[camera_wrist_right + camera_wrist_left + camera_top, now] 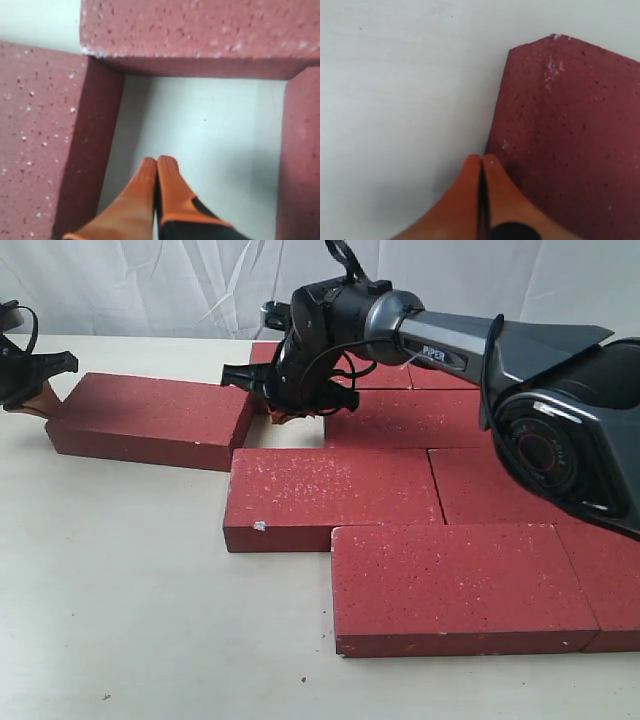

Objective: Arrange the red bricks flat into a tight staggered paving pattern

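Observation:
Several red bricks lie flat in staggered rows on the right half of the table, among them a middle brick [330,495] and a front brick [455,585]. One loose brick [150,420] lies apart at the left, angled. My left gripper [35,400] is shut and empty, with its tips [481,160] against that brick's [570,130] left end. My right gripper [285,412] is shut and empty and hangs in the gap [285,432] between the loose brick and the paved rows. Its tips [157,162] sit over bare table, with bricks [40,135] [200,30] [302,160] on three sides.
The white table [120,590] is bare in front and at the left. A white cloth backdrop [150,285] hangs behind. The right arm [560,430] reaches over the back rows of bricks.

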### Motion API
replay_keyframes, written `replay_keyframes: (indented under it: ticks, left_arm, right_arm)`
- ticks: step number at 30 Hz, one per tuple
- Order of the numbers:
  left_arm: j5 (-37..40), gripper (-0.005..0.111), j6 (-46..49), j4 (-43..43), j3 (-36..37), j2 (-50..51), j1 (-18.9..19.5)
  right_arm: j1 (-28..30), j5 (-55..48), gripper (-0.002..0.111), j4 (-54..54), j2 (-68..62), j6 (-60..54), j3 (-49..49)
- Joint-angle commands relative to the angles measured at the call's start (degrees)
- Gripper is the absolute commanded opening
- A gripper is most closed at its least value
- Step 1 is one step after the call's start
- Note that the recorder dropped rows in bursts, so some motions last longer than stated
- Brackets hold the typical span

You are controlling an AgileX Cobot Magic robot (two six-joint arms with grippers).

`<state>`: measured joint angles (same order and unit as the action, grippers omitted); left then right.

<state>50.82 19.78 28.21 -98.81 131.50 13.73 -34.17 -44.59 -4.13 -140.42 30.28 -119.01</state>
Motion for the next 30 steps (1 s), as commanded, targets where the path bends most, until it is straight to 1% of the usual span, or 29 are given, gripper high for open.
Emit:
replay_keyframes:
  ticks: [1, 8, 15, 18, 27, 30]
  left_arm:
    - [1.6, 0.000, -0.7, 0.4, -0.2, 0.2, -0.3]
    - [3.4, 0.000, -1.6, 0.1, -0.2, 0.2, 0.3]
    - [3.8, 0.000, -1.8, 0.4, -0.2, 0.2, 0.4]
    - [4.2, 0.000, -1.8, 0.4, -0.2, 0.2, 0.5]
    - [5.0, 0.000, -1.8, 0.5, -0.2, 0.2, 0.5]
    - [5.8, 0.000, -1.8, 0.5, -0.2, 0.2, 0.5]
  right_arm:
    - [0.4, 0.2, -0.001, 2.5, 3.4, 0.0, -0.1]
    - [-1.5, -1.4, -0.001, -0.8, 5.8, -8.5, -0.1]
    - [-6.8, -4.3, -0.001, -1.5, 5.9, -14.9, -0.1]
    - [-10.0, -5.0, -0.001, 0.3, 5.8, -15.7, -0.1]
    - [-10.4, -6.2, -0.001, 0.7, 2.2, -15.7, -0.1]
    - [-10.4, -5.7, -0.001, 4.1, 1.8, -15.0, -0.1]
